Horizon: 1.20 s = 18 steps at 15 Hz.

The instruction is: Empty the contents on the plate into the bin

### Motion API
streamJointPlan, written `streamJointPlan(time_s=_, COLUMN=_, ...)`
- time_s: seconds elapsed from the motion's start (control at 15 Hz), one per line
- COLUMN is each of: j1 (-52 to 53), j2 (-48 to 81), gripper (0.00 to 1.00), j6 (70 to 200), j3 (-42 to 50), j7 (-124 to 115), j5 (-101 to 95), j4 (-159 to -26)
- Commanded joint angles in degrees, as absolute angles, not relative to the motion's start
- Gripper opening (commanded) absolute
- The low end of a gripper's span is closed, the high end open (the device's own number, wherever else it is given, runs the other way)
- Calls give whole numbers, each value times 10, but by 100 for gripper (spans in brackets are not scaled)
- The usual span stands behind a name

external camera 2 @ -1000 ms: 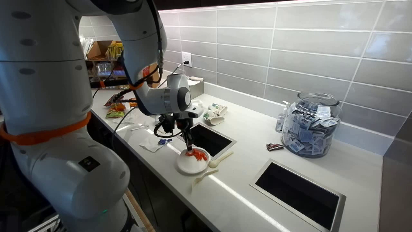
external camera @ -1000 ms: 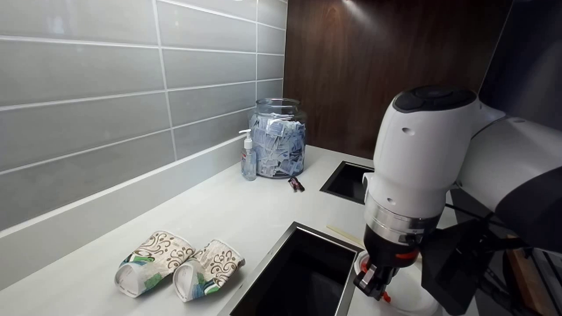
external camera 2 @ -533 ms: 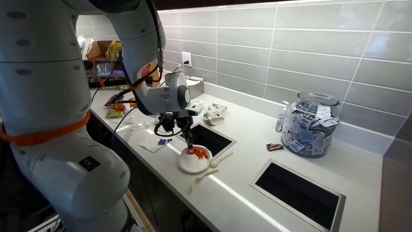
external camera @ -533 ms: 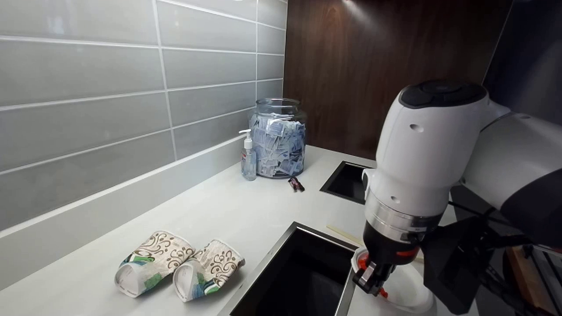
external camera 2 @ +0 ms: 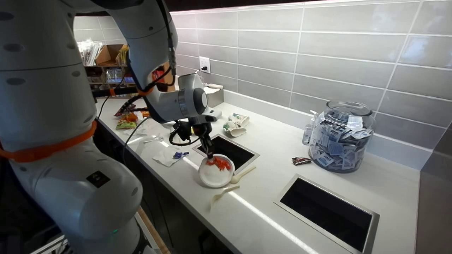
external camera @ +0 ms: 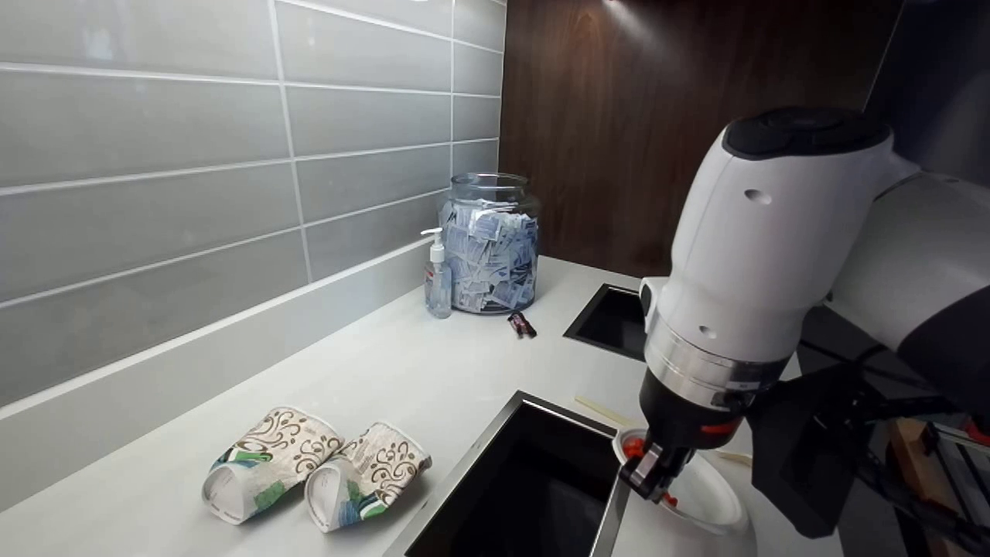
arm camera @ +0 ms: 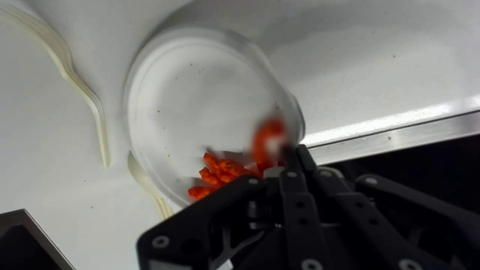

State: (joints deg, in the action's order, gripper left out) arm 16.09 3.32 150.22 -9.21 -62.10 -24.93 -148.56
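Note:
The plate [external camera: 715,495] is small, round and white. It shows in both exterior views [external camera 2: 213,178] and in the wrist view [arm camera: 202,101]. It is tilted and seems raised off the counter. My gripper [external camera: 640,481] is shut on its rim at the side by the bin; its fingertips also show in an exterior view [external camera 2: 210,157] and in the wrist view [arm camera: 294,157]. The contents are red scraps [arm camera: 225,170] bunched on the plate beside my fingers, partly hidden by them; they also show in both exterior views [external camera 2: 221,163]. The bin [external camera: 526,480] is the dark metal-rimmed opening beside the plate [external camera 2: 233,151].
A smaller-looking dark opening [external camera: 611,319] lies farther along the counter. A spoon [external camera 2: 242,174] and a fork [external camera 2: 224,194] lie close to the plate. Crumpled patterned cups [external camera: 271,464] lie past the bin. A jar of packets [external camera: 495,255] and a pump bottle [external camera: 438,282] stand by the wall.
My gripper and the plate have moved up and a little toward the bin. The plate is tilted more than before. The red scraps remain on it.

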Motion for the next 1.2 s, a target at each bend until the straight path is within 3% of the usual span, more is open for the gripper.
streamJointPlan(time_s=0.0, j1=159, j2=10, gripper=1, j6=1479, j3=-99, j7=-643, j5=-270, j4=-1496)
streamJointPlan(time_s=1.13, j1=153, j2=-12, gripper=1, j6=1435, j3=-121, j7=-644, j5=-294, j4=-1486)
